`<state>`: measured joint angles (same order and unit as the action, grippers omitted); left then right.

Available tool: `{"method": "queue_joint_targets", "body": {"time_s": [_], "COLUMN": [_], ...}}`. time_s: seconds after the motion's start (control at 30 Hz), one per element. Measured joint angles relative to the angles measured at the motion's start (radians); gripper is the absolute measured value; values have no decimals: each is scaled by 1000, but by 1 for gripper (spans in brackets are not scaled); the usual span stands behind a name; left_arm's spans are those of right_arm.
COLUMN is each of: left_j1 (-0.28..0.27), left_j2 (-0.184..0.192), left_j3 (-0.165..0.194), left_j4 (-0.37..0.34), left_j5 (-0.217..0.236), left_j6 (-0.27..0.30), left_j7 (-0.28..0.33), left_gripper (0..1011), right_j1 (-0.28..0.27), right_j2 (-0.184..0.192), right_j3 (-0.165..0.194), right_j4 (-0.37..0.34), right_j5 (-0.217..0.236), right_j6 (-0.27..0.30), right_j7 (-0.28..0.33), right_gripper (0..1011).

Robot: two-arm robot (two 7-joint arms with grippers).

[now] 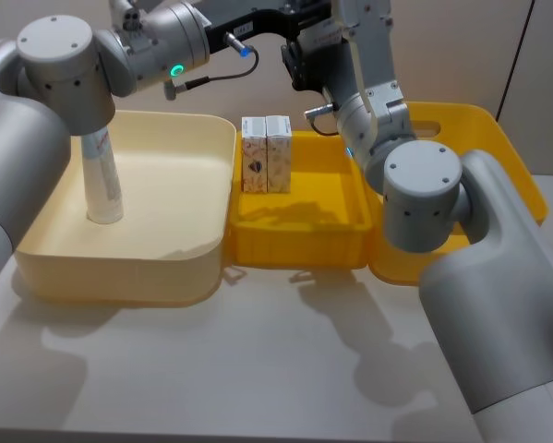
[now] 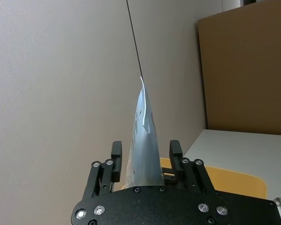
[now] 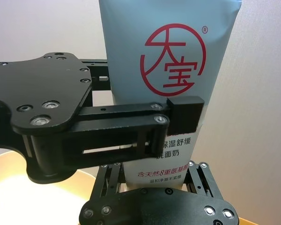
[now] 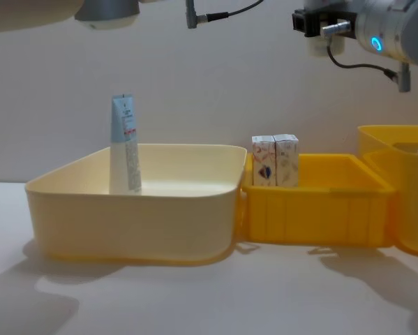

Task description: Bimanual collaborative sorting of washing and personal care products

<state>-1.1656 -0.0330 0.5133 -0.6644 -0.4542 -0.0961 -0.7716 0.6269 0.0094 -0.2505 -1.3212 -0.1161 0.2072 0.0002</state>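
High above the bins, a light-blue tube (image 3: pixel 170 56) with a red round mark is held in the air. My left gripper (image 2: pixel 146 154) is opening around its flat faces, and one of its fingers (image 3: pixel 185 112) lies across the printed front. My right gripper (image 3: pixel 156 199) holds one end of the tube. A second tube (image 1: pixel 102 180) stands upright in the cream bin (image 1: pixel 128 268), at its left side. Two pale cartons (image 1: pixel 266 152) stand side by side at the back left of the middle yellow bin (image 1: pixel 299 245).
A larger yellow bin (image 1: pixel 498 138) stands at the right, behind my right arm. The three bins touch in a row along the back of the white table (image 1: pixel 258 369). A wall rises close behind them.
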Motion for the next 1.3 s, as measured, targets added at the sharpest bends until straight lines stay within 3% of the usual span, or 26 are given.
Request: {"method": "queue_joint_targets", "body": {"time_s": [0.17, 0.47, 0.97, 1.3], "left_j1": [0, 0, 0, 0], "left_j2": [0, 0, 0, 0], "left_j3": [0, 0, 0, 0], "left_j4": [0, 0, 0, 0], "left_j5": [0, 0, 1, 1], "left_j6": [0, 0, 0, 0], "left_j7": [0, 0, 0, 1], "left_gripper": [773, 996, 1003, 1003], "right_j1": [0, -2, -11, -11], "right_j2": [0, 1, 53, 81], "right_j3": [0, 6, 58, 101], "right_j4": [0, -3, -33, -39], "right_j5": [0, -1, -28, -69], "right_j6": [0, -10, -18, 17], "right_j7": [0, 0, -22, -76], "right_gripper": [574, 574, 574, 574]}}
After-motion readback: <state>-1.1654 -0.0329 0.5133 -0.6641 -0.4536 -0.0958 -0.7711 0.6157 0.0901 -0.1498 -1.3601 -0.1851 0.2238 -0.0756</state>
